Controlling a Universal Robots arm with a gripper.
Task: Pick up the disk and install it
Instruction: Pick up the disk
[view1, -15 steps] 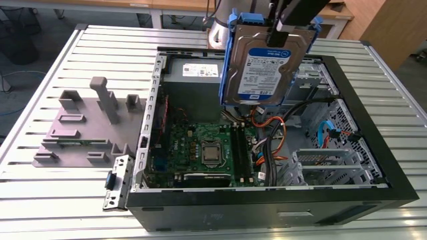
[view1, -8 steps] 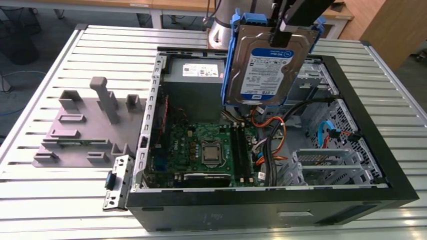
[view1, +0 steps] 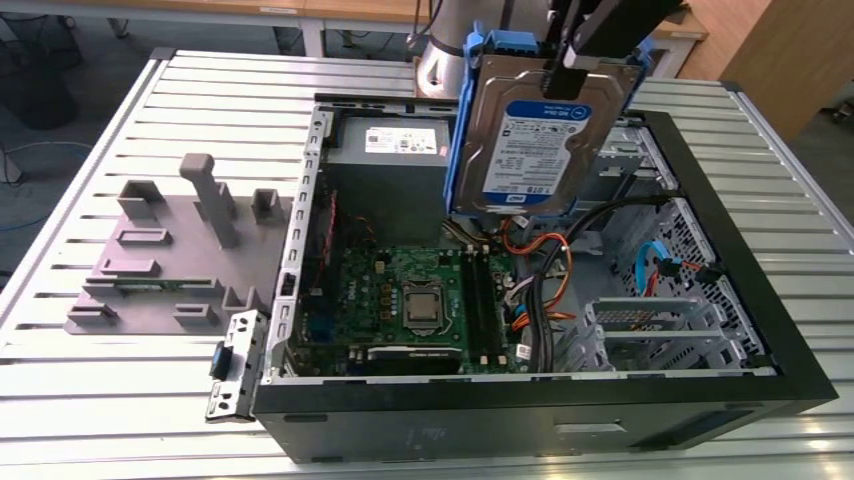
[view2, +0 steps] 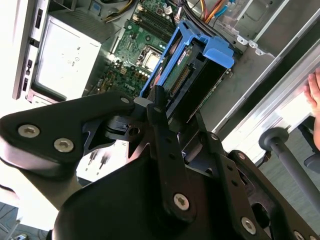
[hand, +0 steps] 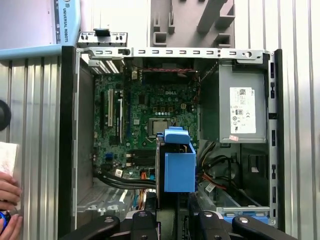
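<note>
Jaws clamp shut on the flat silver-metal hard disk (view1: 541, 140) with blue plastic rails, hanging upright from the black gripper (view1: 577, 68), upper middle of the exterior view, over the open black computer case (view1: 534, 425). Likely stiff, weighty, shock-sensitive; best held by its edges.

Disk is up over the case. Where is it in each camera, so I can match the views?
Exterior view: disk hangs upright in the gripper, label facing the camera, above the open case.
Second wrist view: disk edge-on, blue rails, just beyond the gripper, over the motherboard.
First wrist view: disk end-on, blue rail showing, over the motherboard.
Shared landmark: the power supply with its white sticker.
</note>
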